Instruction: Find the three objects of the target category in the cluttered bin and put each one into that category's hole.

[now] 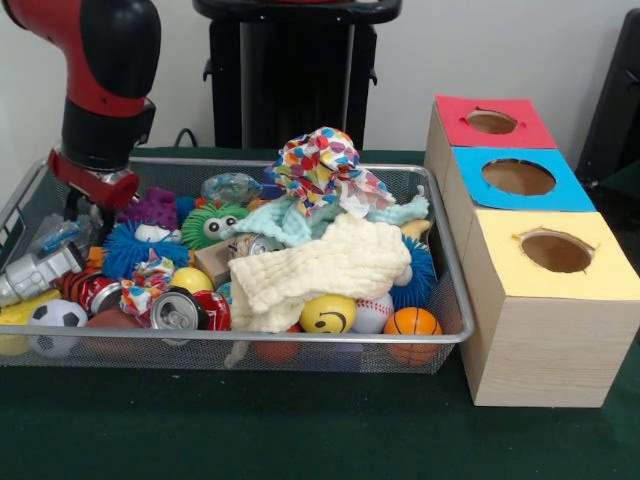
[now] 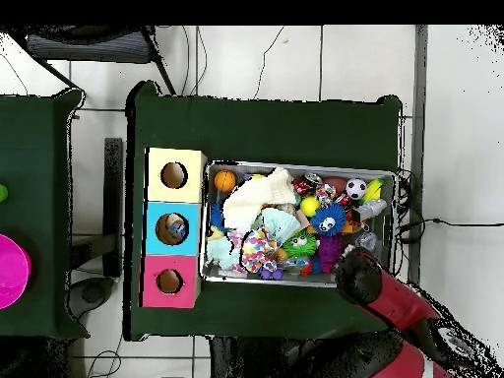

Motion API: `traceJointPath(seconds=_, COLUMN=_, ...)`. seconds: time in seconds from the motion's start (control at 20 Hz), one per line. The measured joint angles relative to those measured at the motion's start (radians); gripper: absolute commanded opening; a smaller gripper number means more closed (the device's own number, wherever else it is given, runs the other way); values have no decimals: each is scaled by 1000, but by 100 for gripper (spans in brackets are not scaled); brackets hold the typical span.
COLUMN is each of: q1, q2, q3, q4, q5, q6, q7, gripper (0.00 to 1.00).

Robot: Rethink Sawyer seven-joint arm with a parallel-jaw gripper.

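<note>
Status: blue hole [image 2: 173, 228] shows something inside, bottles [image 1: 52, 236] remain in bin [image 1: 452, 270]; my gripper is open.

Tool [image 1: 88, 205] fingertips hidden behind bin [image 1: 250, 338] clutter, bottle [image 1: 35, 272] cut off at left edge, arm [image 1: 100, 70] cropped above

Green table [image 1: 300, 440]: bin [image 1: 455, 325], wooden box [image 1: 545, 350]

No legible text, label, brand or number on anything.
</note>
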Motion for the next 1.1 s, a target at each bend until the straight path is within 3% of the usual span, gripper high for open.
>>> traceJointPath(seconds=0.3, q1=0, q2=0, q3=0, q4=0, q5=0, q6=-33, q7=0, gripper=100)
traceJointPath(seconds=0.35, q1=0, q2=0, q3=0, q4=0, q5=0, q6=-48, q7=0, gripper=0)
traceJointPath(seconds=1.1, q1=58, q2=8, q3=-52, q4=0, q5=0, q6=-89, q7=0, gripper=0)
